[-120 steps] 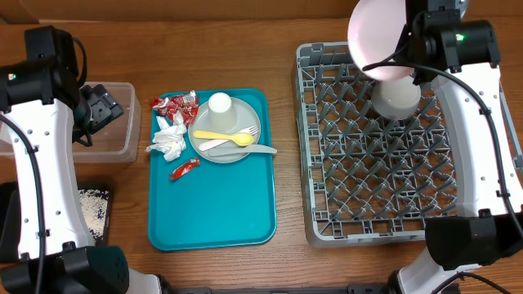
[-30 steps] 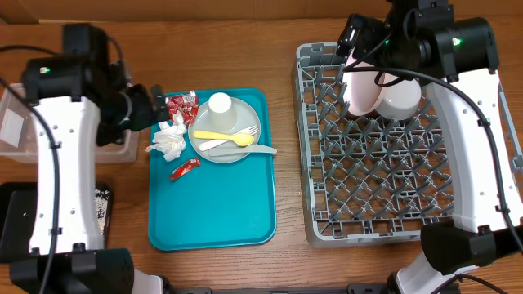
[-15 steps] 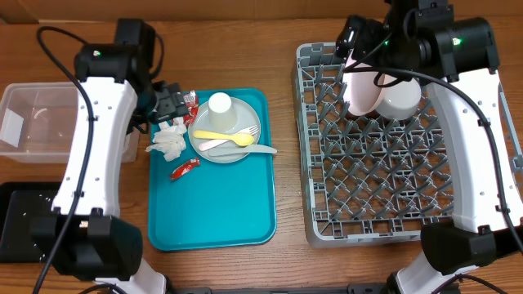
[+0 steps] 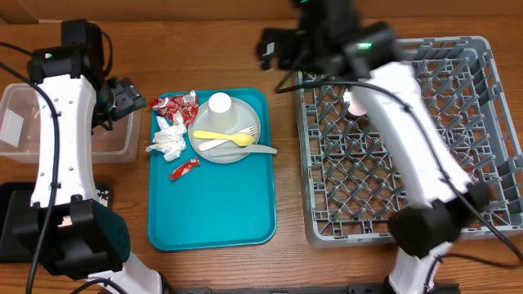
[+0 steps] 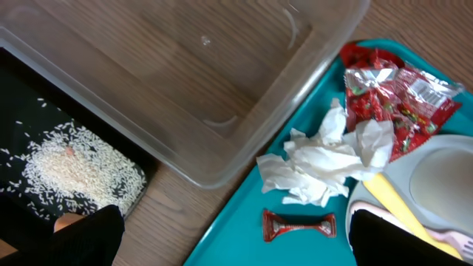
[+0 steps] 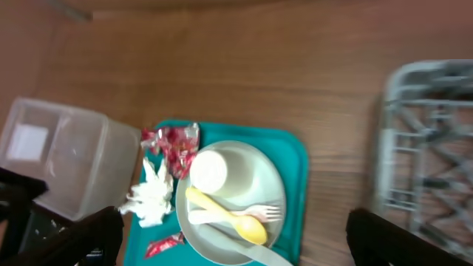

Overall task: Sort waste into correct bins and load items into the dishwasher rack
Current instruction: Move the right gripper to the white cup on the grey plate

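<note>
My L gripper is spread wide w/ nothing between the fingers. It hangs over the right end of the clear tub, just beside the far left corner of the teal tray. On the near side of the tub sits the black tray w/ a heap of rice in it.

My R gripper is also wide and holds nothing. The arm reaches across the rack, and the gripper is above the wood table just past the rack's far left corner, near the teal tray's far right corner.

On the teal tray, far half:
- The grey plate has the white cup on its far edge.
- The yellow spoon lies across the plate's middle, and the white fork is just beside it.
- The white knife lies on the near rim and sticks out to the right.
- Left of the plate is the crumpled napkin, close to the rim.
- A bunch of red wrappers is at the far left corner, touching the napkin.
- One single wrapper lies alone on the near side of the napkin.

In the rack, far left part, is the pink plate — only a small piece shows past my R arm, so I cannot tell how it stands.
</note>
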Controlling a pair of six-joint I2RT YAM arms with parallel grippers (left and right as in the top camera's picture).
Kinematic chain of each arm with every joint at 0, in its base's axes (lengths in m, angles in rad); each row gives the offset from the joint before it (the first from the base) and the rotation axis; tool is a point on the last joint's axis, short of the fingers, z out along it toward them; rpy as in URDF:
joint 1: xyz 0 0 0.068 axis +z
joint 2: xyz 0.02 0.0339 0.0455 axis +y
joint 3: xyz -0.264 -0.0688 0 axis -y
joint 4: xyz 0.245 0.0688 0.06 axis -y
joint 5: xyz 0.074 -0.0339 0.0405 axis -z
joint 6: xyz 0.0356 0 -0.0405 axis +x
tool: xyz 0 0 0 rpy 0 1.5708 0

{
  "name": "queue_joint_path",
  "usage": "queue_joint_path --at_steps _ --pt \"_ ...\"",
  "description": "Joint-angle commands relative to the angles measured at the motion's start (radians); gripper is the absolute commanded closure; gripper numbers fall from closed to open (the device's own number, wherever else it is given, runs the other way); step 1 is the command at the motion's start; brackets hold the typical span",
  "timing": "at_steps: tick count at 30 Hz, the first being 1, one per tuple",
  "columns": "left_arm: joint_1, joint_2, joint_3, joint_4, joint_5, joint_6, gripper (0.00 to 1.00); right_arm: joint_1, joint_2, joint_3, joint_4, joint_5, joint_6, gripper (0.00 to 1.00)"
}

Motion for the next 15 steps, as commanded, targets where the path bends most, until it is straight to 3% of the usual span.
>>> queue_joint_path --at_steps 1,15 --pt "0.012 0.007 0.011 0.016 -0.085 -0.001 0.0 0.046 0.105 0.004 0.061 0.021 -0.018 0.0" --pt "0.027 0.007 0.011 0.028 -0.102 -0.003 0.0 0.229 0.322 0.004 0.162 0.244 -0.127 0.0"
